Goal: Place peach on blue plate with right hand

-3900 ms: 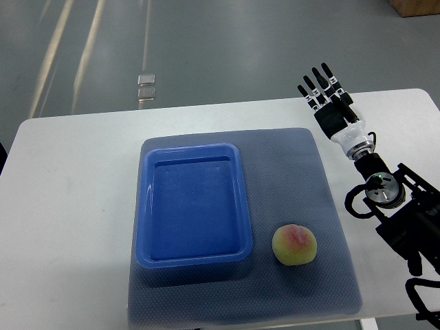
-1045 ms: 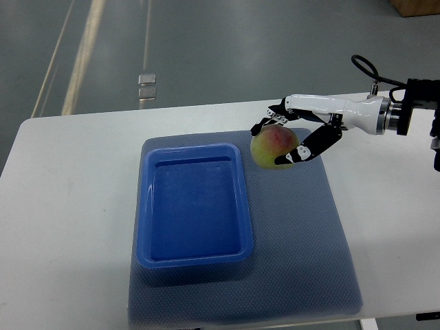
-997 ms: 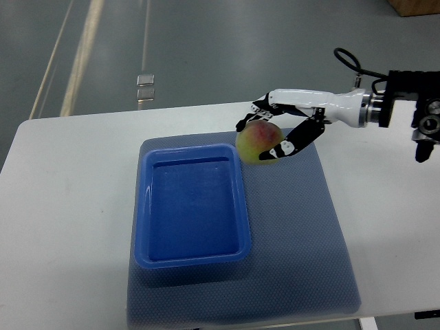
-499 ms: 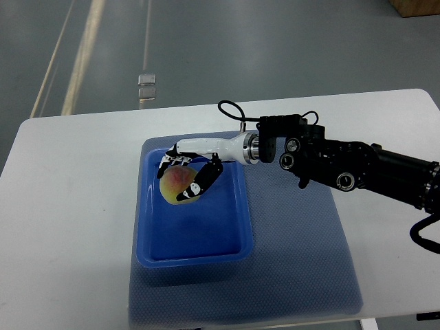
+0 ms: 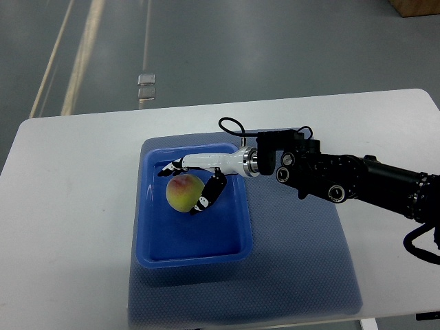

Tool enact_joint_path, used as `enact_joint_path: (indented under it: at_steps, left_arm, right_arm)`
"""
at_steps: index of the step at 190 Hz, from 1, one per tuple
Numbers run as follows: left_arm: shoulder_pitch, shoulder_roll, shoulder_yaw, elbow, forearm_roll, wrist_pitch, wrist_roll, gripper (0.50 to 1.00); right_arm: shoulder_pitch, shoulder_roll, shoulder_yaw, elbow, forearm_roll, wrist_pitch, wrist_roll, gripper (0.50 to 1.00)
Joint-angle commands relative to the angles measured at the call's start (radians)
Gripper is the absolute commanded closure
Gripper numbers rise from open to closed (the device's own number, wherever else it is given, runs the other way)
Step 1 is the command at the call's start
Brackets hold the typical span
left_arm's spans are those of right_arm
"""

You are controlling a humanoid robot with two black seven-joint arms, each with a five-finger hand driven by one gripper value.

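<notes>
The white counter [image 5: 69, 206] has a bare left part, and a grey-blue mat [image 5: 302, 261] covers its middle down to the near edge. On the left half of this mat stands the blue plate [image 5: 148, 227], which is a rectangular tray with a raised rim; its long sides run from the far edge of the counter toward the near edge.

Inside the blue plate, in its far half and a little left of the middle, is the peach [image 5: 183, 194]. It is yellow-green with a red patch on top. It seems to rest on the bottom of the plate, but from this steep view I cannot say for sure that it touches.

The right hand [image 5: 196, 184] is just beside the peach, on its far and right sides. The fingers [image 5: 172, 167] stretch over the far side of the fruit and the thumb [image 5: 208, 195] comes down along its right side. The hand is spread loosely around the peach and not pressed on it; small gaps are visible, so it looks released.

More to the right, the white forearm passes over the right rim of the plate, and the black arm [image 5: 357, 182] continues across the mat and the counter to the right edge of the picture.
</notes>
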Motion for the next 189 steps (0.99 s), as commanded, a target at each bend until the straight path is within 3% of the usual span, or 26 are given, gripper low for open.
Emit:
enact_joint_path:
  at_steps: [1, 39, 40, 54, 64, 65, 78, 79, 92, 102, 103, 119, 139, 189]
  left_arm:
    - [0.0, 0.0, 0.0, 0.0, 0.0, 0.0, 0.0, 0.5]
    - [0.0, 0.0, 0.0, 0.0, 0.0, 0.0, 0.0, 0.5]
    - [0.0, 0.0, 0.0, 0.0, 0.0, 0.0, 0.0, 0.5]
    - [0.0, 0.0, 0.0, 0.0, 0.0, 0.0, 0.0, 0.5]
    - [0.0, 0.0, 0.0, 0.0, 0.0, 0.0, 0.0, 0.5]
    - [0.0, 0.0, 0.0, 0.0, 0.0, 0.0, 0.0, 0.5]
    - [0.0, 0.0, 0.0, 0.0, 0.0, 0.0, 0.0, 0.5]
    - [0.0, 0.0, 0.0, 0.0, 0.0, 0.0, 0.0, 0.5]
    - [0.0, 0.0, 0.0, -0.001, 0.001, 0.0, 0.0, 0.5]
    - [0.0, 0.0, 0.0, -0.001, 0.001, 0.0, 0.0, 0.5]
    - [0.0, 0.0, 0.0, -0.003, 0.001, 0.0, 0.0, 0.5]
    - [0.0, 0.0, 0.0, -0.005, 0.001, 0.0, 0.0, 0.5]
    - [0.0, 0.0, 0.002, -0.003, 0.0, 0.002, 0.0, 0.5]
    - [0.0, 0.0, 0.002, -0.003, 0.0, 0.003, 0.0, 0.5]
  right_arm:
    - [0.034, -0.02, 0.021, 0.001, 0.016, 0.0, -0.001, 0.564]
    - [0.077, -0.112, 0.229, 0.004, 0.082, 0.02, 0.0, 0.564]
    - [0.062, -0.137, 0.318, 0.004, 0.146, 0.032, 0.0, 0.564]
    - [-0.012, -0.158, 0.453, 0.003, 0.282, 0.046, 0.008, 0.564]
    - [-0.012, -0.158, 0.453, 0.003, 0.282, 0.046, 0.008, 0.564]
    - [-0.096, -0.17, 0.558, 0.003, 0.403, 0.055, 0.012, 0.564]
    - [-0.127, -0.166, 0.601, 0.001, 0.457, 0.055, 0.014, 0.564]
    - [-0.209, -0.155, 0.705, 0.001, 0.592, 0.057, 0.018, 0.564]
    - [-0.314, -0.134, 0.797, -0.011, 0.772, 0.05, 0.02, 0.564]
    - [-0.314, -0.134, 0.797, -0.011, 0.773, 0.05, 0.02, 0.564]
    - [-0.381, -0.073, 0.843, -0.032, 0.879, 0.053, 0.022, 0.564]
    - [-0.434, -0.003, 0.869, -0.083, 0.958, 0.058, 0.06, 0.564]
    - [-0.44, 0.014, 0.874, -0.115, 0.968, 0.063, 0.132, 0.564]
    - [-0.442, 0.017, 0.872, -0.121, 0.969, 0.077, 0.141, 0.564]
